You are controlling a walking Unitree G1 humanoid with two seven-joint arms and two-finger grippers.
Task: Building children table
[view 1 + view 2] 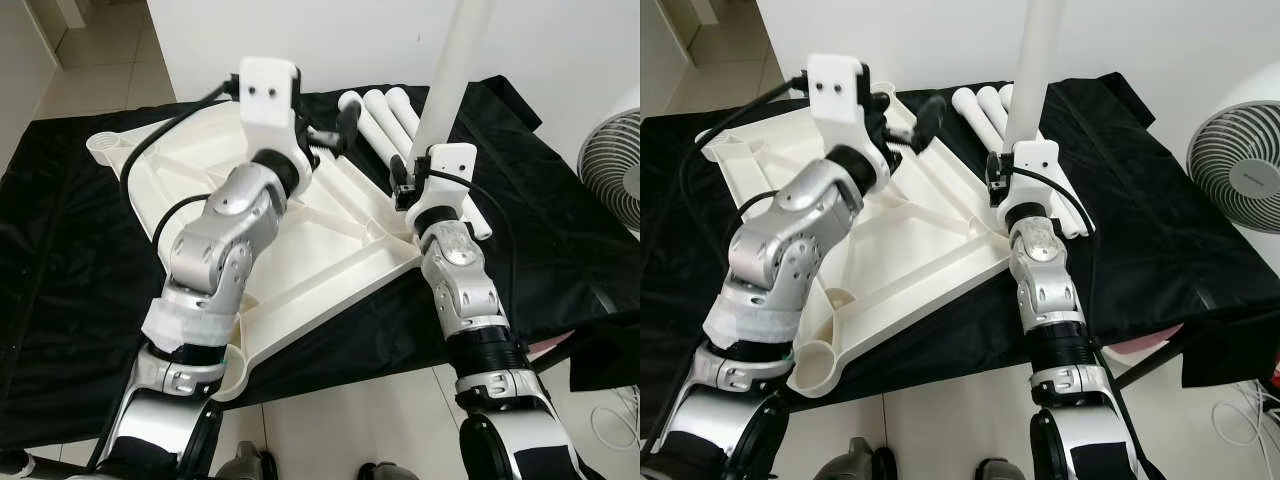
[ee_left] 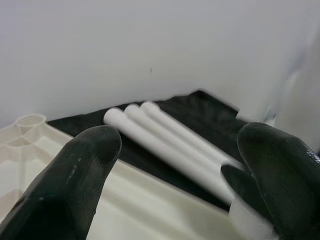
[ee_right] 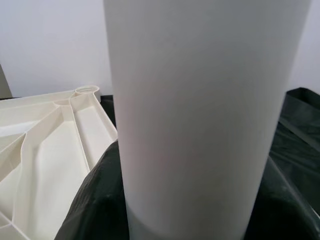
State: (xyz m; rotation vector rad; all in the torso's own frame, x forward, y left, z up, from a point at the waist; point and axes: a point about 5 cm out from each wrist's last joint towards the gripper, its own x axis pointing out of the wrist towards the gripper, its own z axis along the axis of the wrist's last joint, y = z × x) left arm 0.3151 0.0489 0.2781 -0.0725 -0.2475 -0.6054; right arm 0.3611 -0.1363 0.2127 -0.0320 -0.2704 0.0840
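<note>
The cream-white tabletop (image 1: 330, 250) lies upside down on a black cloth (image 1: 60, 250), with round leg sockets at its corners. Three white table legs (image 1: 385, 115) lie side by side on the cloth behind it. A fourth white leg (image 1: 455, 60) stands upright by the tabletop's right corner, with my right gripper (image 1: 408, 185) shut on its lower part. In the right wrist view that leg (image 3: 200, 115) stands between the black fingers (image 3: 95, 200). My left gripper (image 1: 335, 130) hovers open and holds nothing above the tabletop's far side, pointing at the lying legs (image 2: 170, 135).
A white fan (image 1: 1240, 170) stands on the floor at the right. A white wall runs close behind the cloth. Loose cables (image 1: 615, 420) lie on the tiles at the lower right, and a pink object (image 1: 1140, 350) peeks from under the cloth's edge.
</note>
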